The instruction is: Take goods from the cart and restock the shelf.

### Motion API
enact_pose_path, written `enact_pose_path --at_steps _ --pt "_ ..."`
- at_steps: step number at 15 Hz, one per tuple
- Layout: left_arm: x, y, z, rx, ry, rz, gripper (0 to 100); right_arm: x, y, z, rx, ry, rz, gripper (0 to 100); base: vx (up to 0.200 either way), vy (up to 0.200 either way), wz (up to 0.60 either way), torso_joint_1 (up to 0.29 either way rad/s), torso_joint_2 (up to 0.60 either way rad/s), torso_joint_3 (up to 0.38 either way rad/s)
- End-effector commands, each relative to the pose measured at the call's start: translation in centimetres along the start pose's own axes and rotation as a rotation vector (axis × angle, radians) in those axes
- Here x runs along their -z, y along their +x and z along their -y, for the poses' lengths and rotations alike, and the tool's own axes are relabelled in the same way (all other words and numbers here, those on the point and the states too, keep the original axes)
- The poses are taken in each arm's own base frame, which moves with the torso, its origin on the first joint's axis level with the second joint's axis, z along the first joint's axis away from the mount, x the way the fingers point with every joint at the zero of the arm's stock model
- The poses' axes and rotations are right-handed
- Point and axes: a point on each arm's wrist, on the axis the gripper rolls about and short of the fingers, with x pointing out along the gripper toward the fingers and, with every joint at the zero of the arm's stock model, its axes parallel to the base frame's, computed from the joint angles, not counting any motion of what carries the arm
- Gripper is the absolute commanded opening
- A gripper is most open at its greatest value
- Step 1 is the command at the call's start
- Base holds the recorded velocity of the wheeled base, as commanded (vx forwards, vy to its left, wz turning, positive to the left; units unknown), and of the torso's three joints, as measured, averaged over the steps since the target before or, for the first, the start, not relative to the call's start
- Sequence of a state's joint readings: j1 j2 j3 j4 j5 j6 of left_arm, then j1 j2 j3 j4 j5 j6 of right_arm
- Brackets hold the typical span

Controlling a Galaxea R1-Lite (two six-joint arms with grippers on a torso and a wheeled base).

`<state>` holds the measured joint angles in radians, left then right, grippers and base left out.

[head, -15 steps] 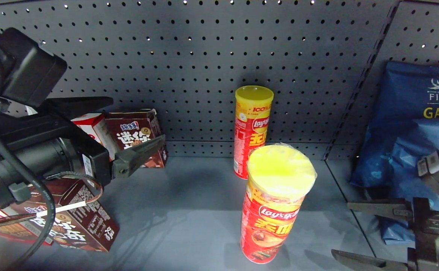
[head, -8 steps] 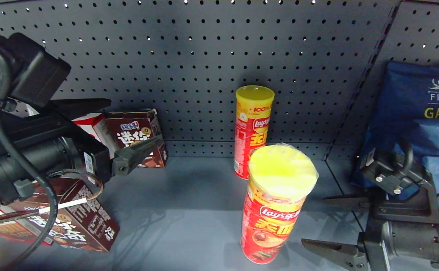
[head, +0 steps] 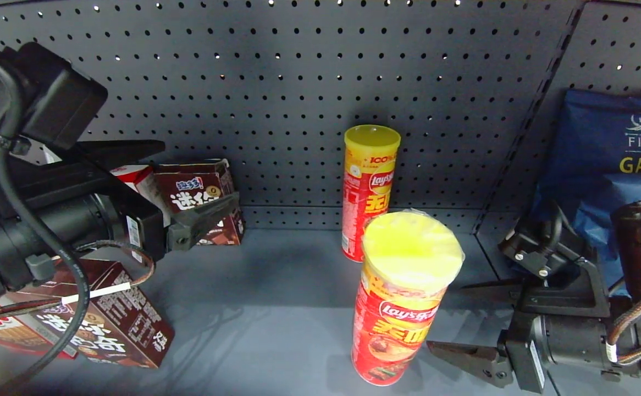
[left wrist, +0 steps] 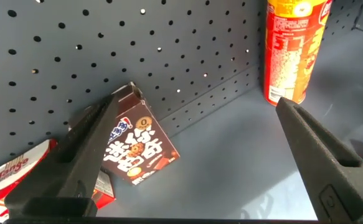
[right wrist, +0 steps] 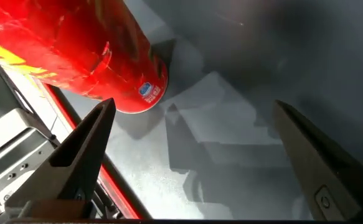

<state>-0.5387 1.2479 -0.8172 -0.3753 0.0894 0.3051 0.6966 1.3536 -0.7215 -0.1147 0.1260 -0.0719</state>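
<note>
The left arm point(head: 51, 220) comes in low from the robot's left, its thick black wrist lying almost level and aimed inward. A boxy black camera housing point(head: 51, 93) sits on top of the wrist, and a dark cable point(head: 73, 286) loops down beneath it. The left gripper point(head: 201, 174) is spread wide with nothing between its tapered fingers point(head: 205, 217); the left wrist view shows the same wide gap point(left wrist: 193, 106). The right arm point(head: 573, 341) enters from the robot's right, lower and nearer, its wrist slanting well downward. The right gripper point(head: 446, 316) points inward, jaws parted wide and empty, as its own wrist view confirms point(right wrist: 193, 104).
</note>
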Motion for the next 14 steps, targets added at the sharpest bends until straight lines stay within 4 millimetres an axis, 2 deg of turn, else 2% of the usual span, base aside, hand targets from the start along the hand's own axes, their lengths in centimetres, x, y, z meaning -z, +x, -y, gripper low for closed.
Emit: enact_pose_path --at_steps 1,6,14 --pt "-0.01 0.15 0.01 0.001 0.0 -0.001 100 0.07 0.32 0.01 -0.002 0.0 -0.01 100 0.0 0.0 0.0 0.0 0.0 0.0" --pt "0.03 0.15 0.02 0.001 0.0 -0.003 100 -0.44 1.24 0.09 -0.005 0.0 -0.016 100 0.0 0.0 0.0 0.0 0.0 0.0" --pt "0.07 0.28 0.04 0.012 -0.001 -0.003 100 -0.36 1.02 0.02 -0.006 -0.001 -0.013 100 0.0 0.0 0.0 0.0 0.0 0.0"
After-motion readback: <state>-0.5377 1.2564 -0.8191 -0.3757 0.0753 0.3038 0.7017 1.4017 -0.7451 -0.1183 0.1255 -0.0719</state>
